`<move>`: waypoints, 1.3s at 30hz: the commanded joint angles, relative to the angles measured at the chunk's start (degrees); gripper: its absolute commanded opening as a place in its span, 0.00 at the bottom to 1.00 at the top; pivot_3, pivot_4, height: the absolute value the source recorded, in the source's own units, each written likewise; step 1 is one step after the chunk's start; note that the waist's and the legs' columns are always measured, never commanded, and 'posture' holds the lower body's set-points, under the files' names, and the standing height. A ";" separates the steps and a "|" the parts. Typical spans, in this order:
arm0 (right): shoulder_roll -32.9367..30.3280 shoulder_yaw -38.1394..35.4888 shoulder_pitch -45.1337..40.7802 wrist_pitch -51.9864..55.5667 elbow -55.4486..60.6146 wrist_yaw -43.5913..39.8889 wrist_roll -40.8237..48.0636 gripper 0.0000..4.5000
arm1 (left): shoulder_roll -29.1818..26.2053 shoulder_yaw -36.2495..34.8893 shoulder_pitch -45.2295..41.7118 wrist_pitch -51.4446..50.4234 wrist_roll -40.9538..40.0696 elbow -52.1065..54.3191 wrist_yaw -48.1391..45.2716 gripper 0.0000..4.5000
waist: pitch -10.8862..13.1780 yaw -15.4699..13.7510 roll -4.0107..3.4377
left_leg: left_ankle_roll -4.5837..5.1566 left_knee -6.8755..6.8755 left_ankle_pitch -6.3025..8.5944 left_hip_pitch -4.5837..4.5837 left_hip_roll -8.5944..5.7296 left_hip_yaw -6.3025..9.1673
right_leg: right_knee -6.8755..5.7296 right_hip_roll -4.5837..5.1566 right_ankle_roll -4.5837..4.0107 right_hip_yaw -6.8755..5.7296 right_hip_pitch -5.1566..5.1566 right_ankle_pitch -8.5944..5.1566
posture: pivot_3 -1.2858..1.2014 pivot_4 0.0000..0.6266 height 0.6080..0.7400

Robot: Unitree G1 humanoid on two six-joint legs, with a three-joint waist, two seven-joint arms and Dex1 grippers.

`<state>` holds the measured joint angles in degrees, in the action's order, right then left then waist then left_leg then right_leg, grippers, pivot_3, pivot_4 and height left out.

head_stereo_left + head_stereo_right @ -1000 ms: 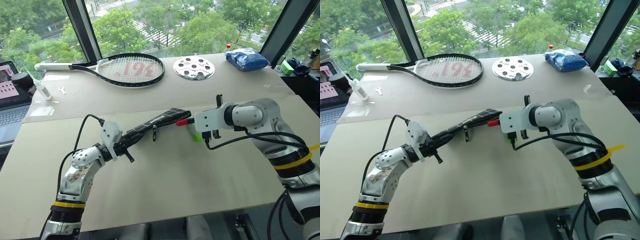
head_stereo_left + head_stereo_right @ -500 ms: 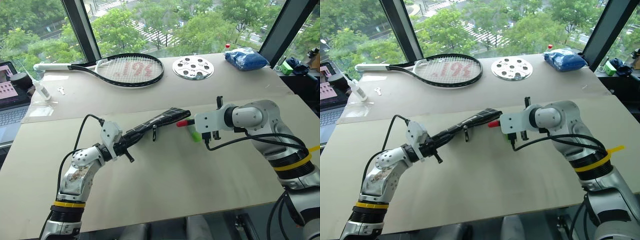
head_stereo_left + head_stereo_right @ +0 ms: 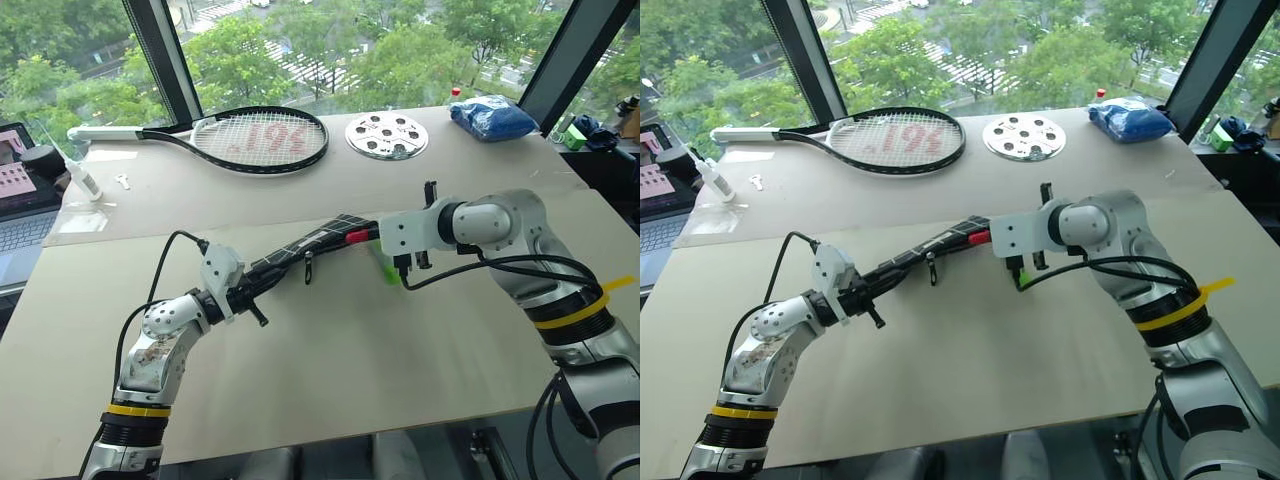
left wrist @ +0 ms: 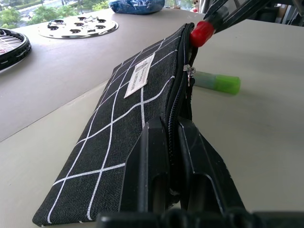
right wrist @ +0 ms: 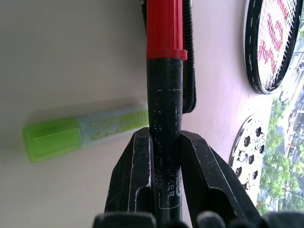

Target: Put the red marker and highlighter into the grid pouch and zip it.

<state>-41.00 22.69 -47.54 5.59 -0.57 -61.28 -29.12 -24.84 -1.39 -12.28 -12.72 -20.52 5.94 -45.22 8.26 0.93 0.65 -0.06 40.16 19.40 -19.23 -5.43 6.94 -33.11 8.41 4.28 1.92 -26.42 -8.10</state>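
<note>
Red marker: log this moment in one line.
left gripper: holds grid pouch | right gripper: holds red marker, cap at pouch mouth | highlighter: on table

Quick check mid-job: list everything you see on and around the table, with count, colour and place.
grid pouch: one, black with white grid, held off the table at one end, mouth toward the marker
red marker: one, black barrel, red cap, cap end at the pouch mouth
highlighter: one, light green, lying on the table below the right arm
tennis racket: one, black frame, white handle, far side of the table
perforated metal disc: one, silver, beside the racket head
blue bag: one, far right corner
laptop: one, off the table's left edge
left gripper: fingers shut on the pouch's end
right gripper: fingers shut on the marker's barrel
</note>
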 commanded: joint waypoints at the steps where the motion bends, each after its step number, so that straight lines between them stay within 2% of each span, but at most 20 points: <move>1: 1.21 0.81 -2.77 -1.88 -0.72 2.02 -1.96 0.09 | 0.04 -1.07 -0.08 0.58 -1.02 2.03 0.44 0.00 | 0.00 0.15 0.00 | 0.00 0.00 0.00 0.00 0.00 0.00 | 0.00 0.00 0.00 0.00 0.00 0.00 | 0.52 0.24 1.00; 10: 4.29 3.01 -5.16 -4.16 -5.15 4.17 -4.85 0.09 | 0.12 -0.98 -0.21 0.56 -1.20 1.99 0.73 0.00 | 0.00 0.13 0.00 | 0.00 0.00 0.00 0.00 0.00 0.00 | 0.00 0.00 0.00 0.00 0.00 0.00 | 0.52 0.24 1.00; 16: 11.02 7.70 -6.59 -6.42 -7.16 5.12 -6.73 0.09 | 0.27 -0.63 -0.62 0.66 -1.14 1.56 0.38 0.00 | 0.00 0.88 0.00 | -0.01 -0.06 0.00 0.04 0.04 -0.01 | -0.01 -0.02 -0.01 -0.01 -0.02 0.01 | 0.52 0.24 1.00; 25: 17.30 9.37 -9.12 -10.46 -12.07 8.11 -6.13 0.09 | 0.67 -0.58 -0.81 0.76 -0.94 1.31 0.64 0.00 | 0.00 1.52 0.00 | -0.02 -0.07 0.00 0.04 0.02 0.06 | -0.02 -0.02 -0.02 -0.03 -0.06 0.01 | 0.52 0.24 1.00; 31: 16.79 11.17 -7.05 -22.91 -14.42 8.24 -2.74 0.09 | 0.53 -0.87 -0.77 0.73 -0.97 1.36 0.58 0.00 | 0.00 1.63 0.00 | -0.04 -0.08 0.01 0.02 0.01 0.07 | -0.03 -0.02 -0.03 -0.04 -0.15 0.02 | 0.52 0.24 1.00; 35: 15.52 10.37 -6.15 -24.92 -17.63 8.14 -1.99 0.09 | 0.46 -1.09 -0.85 0.77 -0.87 1.16 0.43 0.00 | 0.00 1.69 0.00 | -0.04 -0.08 0.01 0.04 0.01 0.05 | -0.03 -0.02 -0.03 -0.05 -0.14 0.02 | 0.52 0.24 1.00; 37: 15.90 7.86 -5.63 -22.45 -18.19 7.90 0.98 0.09 | 0.43 -1.16 -0.82 0.74 -0.84 1.22 0.45 0.00 | 0.00 1.70 0.00 | -0.04 -0.08 0.01 0.05 0.02 0.05 | -0.04 -0.02 -0.04 -0.05 -0.15 0.02 | 0.52 0.24 1.00; 38: 15.61 6.64 -5.22 -21.22 -17.70 6.39 3.14 0.32 | 0.42 -1.20 -0.75 0.71 -0.86 1.31 0.50 0.00 | 0.00 1.70 0.00 | -0.04 -0.08 0.01 0.04 0.03 0.04 | -0.04 -0.02 -0.04 -0.05 -0.15 0.02 | 0.52 0.24 1.00; 39: 15.87 4.62 -4.96 -19.15 -16.98 6.18 5.37 0.36 | 0.40 -1.24 -0.64 0.69 -0.87 1.42 0.54 0.00 | 0.00 1.69 0.00 | -0.04 -0.08 0.01 0.04 0.03 0.05 | -0.04 -0.02 -0.04 -0.05 -0.15 0.03 | 0.52 0.24 1.00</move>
<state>-25.32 30.79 -52.68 -16.11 -19.19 -53.85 -28.13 -24.31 -1.12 -12.37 -12.74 -20.48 5.79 -45.47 8.26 2.62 0.65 -0.10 40.08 19.42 -19.19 -5.40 6.99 -33.14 8.38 4.24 1.88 -26.57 -8.07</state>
